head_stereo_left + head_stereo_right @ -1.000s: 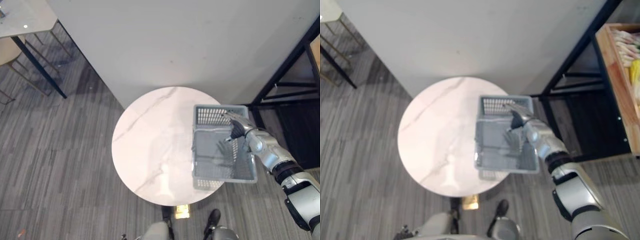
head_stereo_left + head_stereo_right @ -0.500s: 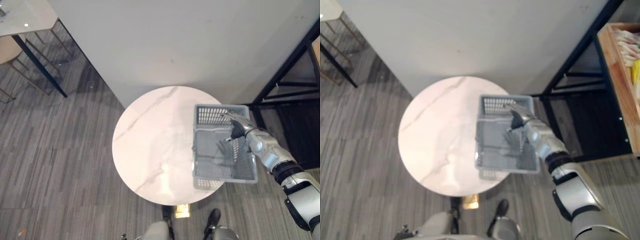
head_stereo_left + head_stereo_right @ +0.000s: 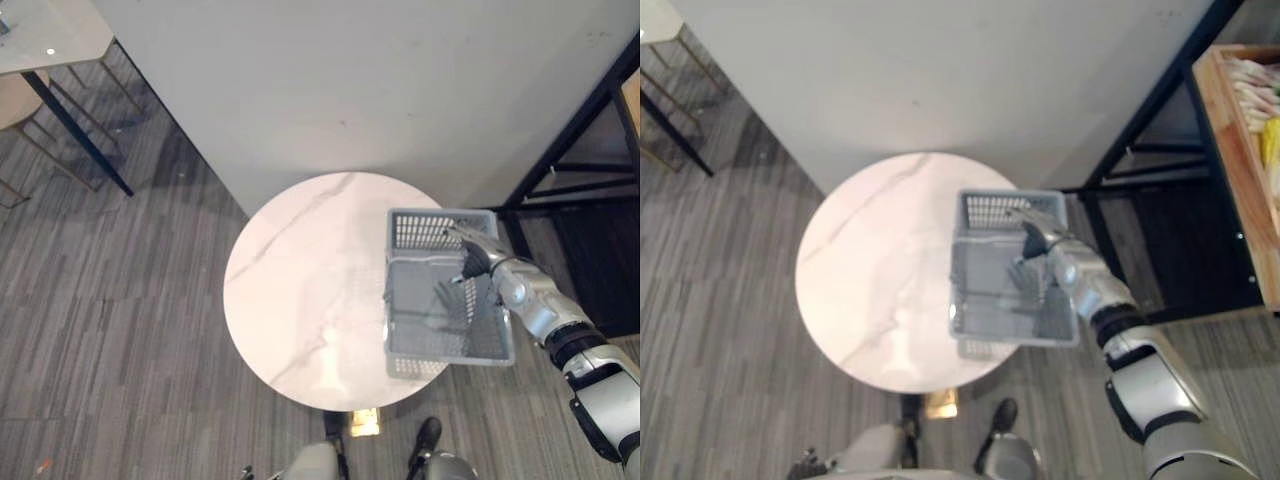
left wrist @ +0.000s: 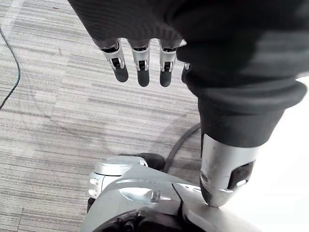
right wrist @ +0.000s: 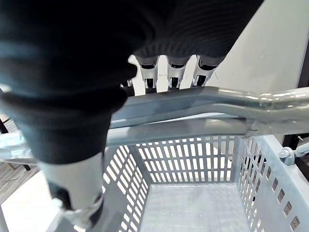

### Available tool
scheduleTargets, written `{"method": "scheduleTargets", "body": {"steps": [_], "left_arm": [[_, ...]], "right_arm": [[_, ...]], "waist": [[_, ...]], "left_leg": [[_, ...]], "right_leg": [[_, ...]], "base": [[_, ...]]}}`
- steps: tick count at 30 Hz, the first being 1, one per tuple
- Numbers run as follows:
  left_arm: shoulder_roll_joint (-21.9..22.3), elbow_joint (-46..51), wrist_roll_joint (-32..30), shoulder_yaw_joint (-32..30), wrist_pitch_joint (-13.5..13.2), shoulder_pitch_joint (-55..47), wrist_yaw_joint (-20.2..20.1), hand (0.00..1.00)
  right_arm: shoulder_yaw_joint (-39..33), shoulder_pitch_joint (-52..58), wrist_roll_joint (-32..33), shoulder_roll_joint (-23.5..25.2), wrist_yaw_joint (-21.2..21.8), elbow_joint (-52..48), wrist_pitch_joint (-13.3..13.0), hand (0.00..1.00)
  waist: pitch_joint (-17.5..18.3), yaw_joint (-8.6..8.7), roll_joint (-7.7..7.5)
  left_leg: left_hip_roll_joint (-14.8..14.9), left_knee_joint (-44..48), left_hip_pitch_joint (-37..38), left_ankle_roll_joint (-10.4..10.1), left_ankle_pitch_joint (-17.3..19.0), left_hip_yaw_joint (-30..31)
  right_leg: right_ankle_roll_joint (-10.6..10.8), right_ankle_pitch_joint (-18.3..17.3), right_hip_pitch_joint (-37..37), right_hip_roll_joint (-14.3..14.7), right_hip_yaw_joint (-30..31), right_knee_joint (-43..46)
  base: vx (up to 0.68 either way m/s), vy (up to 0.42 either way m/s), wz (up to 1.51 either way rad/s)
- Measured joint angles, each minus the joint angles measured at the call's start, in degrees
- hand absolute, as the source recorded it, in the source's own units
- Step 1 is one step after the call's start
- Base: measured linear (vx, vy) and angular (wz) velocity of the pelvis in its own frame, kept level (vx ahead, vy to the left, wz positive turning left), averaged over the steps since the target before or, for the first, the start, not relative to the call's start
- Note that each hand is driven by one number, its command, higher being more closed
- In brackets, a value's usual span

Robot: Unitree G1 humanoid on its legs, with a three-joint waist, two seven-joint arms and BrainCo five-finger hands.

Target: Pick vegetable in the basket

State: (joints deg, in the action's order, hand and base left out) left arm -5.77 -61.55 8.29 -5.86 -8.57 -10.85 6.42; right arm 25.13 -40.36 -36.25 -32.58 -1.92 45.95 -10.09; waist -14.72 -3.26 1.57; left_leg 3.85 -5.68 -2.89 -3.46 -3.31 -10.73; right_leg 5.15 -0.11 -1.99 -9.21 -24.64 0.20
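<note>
A grey plastic basket (image 3: 425, 367) stands on the right edge of a round white marble table (image 3: 300, 290). It is empty inside, its slotted back wall (image 5: 193, 159) bare. My right hand (image 3: 477, 258) reaches over the basket's far right part, fingers (image 5: 176, 67) still open around the metal handle (image 5: 207, 99) that runs across the basket. My left hand (image 4: 140, 63) hangs over the grey floor with relaxed fingers, holding nothing. Pale and yellow produce (image 3: 1265, 110) lies in a wooden crate at the far right.
A white partition wall (image 3: 350, 80) rises right behind the table. A black metal shelf frame (image 3: 570, 150) stands to the right, carrying the wooden crate (image 3: 1235, 170). Another white table (image 3: 50, 35) with thin legs is at the far left.
</note>
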Motion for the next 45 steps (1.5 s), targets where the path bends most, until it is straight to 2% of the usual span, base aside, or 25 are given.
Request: {"method": "scheduleTargets", "body": {"steps": [9,30,34,35,38,45], "left_arm": [[-0.01,0.05,-0.07,0.02,0.02,0.00,0.00,0.00],[-1.38,0.04,-2.41,1.72,0.47,0.01,-0.09,0.00],[-1.77,0.00,-2.52,1.70,1.02,-0.09,-0.12,0.00],[-1.95,-0.03,-2.98,1.62,1.58,-0.21,-0.12,0.00],[-2.74,-0.10,-4.66,1.62,1.64,-0.69,-0.29,0.00],[-3.34,-1.46,-4.76,1.40,1.71,-0.92,-0.59,0.00]], "right_arm": [[0.00,1.30,0.00,-0.21,0.14,-0.03,-0.28,1.00],[2.51,4.59,-1.97,-0.91,4.38,-1.22,-0.87,1.00],[2.98,7.35,-2.00,-3.17,4.97,-5.35,-1.14,1.00],[2.97,8.87,-1.98,-5.34,5.00,-9.63,-1.37,1.00],[2.95,10.21,-1.86,-7.73,5.00,-14.69,-2.50,1.00],[2.95,15.25,0.76,-12.37,6.38,-23.34,-4.20,1.00]], "waist": [[0.00,-0.11,0.00],[0.76,0.06,-0.47],[2.20,0.08,-1.14],[3.10,0.33,-1.44],[4.10,1.52,-1.99],[6.39,1.77,-2.98]], "left_leg": [[0.01,0.11,-0.01,-0.02,0.01,-0.83],[-0.03,0.10,1.40,0.14,-0.10,-1.11],[-0.04,0.11,1.64,0.14,-0.10,-1.26],[-0.04,0.10,1.96,0.14,-0.10,-1.51],[0.01,0.09,2.15,0.14,-0.10,-1.95],[0.03,-0.21,3.41,0.15,-0.10,-3.50]], "right_leg": [[-0.16,0.34,-0.53,0.00,0.83,0.00],[-0.06,1.21,0.22,-0.03,2.29,0.01],[-0.05,1.25,0.35,-0.06,2.47,0.03],[-0.09,1.47,0.43,-0.05,2.95,0.00],[-0.06,1.91,0.35,0.02,3.47,-0.13],[0.37,2.34,0.44,0.10,5.79,-0.16]], "base": [[0.00,0.002,-0.03],[0.00,0.001,-0.01],[0.00,0.001,-0.03],[0.00,0.005,-0.12],[-0.03,0.006,-0.12],[-0.03,0.005,-0.13]]}}
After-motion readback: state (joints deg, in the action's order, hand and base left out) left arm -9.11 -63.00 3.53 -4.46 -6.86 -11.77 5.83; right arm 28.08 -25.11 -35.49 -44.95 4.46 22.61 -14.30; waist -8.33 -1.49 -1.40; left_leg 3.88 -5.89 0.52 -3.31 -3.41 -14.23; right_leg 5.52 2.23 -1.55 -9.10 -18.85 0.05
